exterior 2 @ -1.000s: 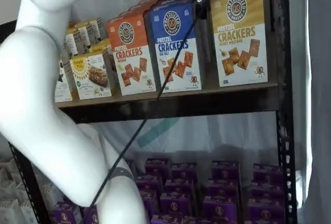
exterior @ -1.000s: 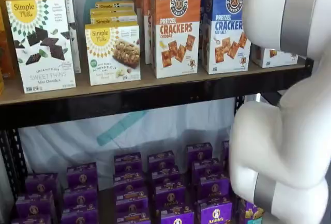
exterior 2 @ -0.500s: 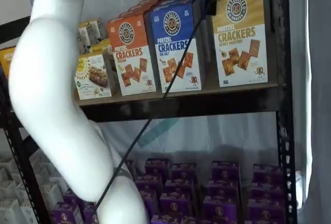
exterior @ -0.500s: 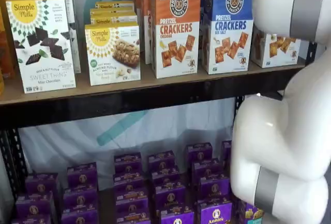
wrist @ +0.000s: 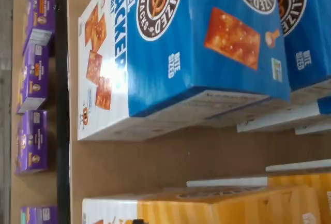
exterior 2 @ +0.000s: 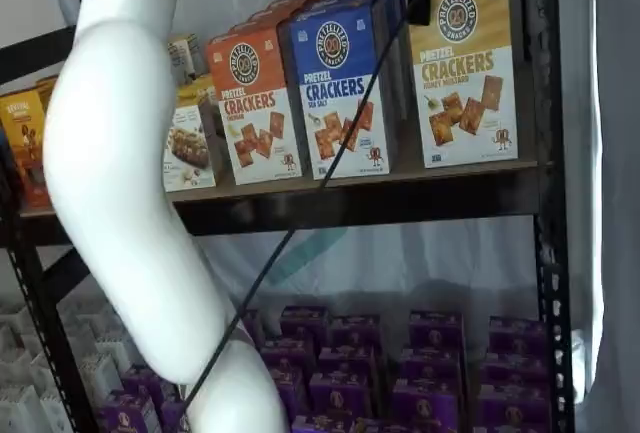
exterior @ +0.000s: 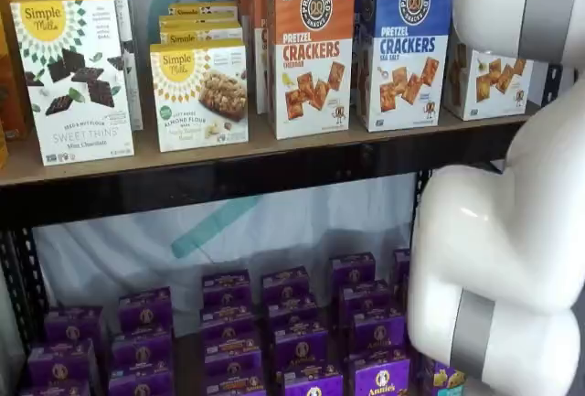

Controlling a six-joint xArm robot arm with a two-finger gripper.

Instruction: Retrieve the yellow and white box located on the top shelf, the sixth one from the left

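Shelves of boxed snacks stand before a pale wall, the white arm [exterior: 512,231] in front.

Left to right along the top shelf [exterior 2: 400,198] stand an orange cracker box [exterior 2: 252,103], a blue cracker box [exterior 2: 343,88], then the yellow and white box [exterior 2: 465,73] at the right end, upright and apart from its blue neighbour. Purple boxes [exterior: 283,323] fill the lower level. Only a dark piece at a cable's end [exterior 2: 418,3] shows near the yellow box's top, so whether the claw is open or closed cannot be told.

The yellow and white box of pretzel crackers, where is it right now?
In a shelf view, the yellow and white box stands upright at the right end of the top shelf, just right of the blue-and-white cracker box.
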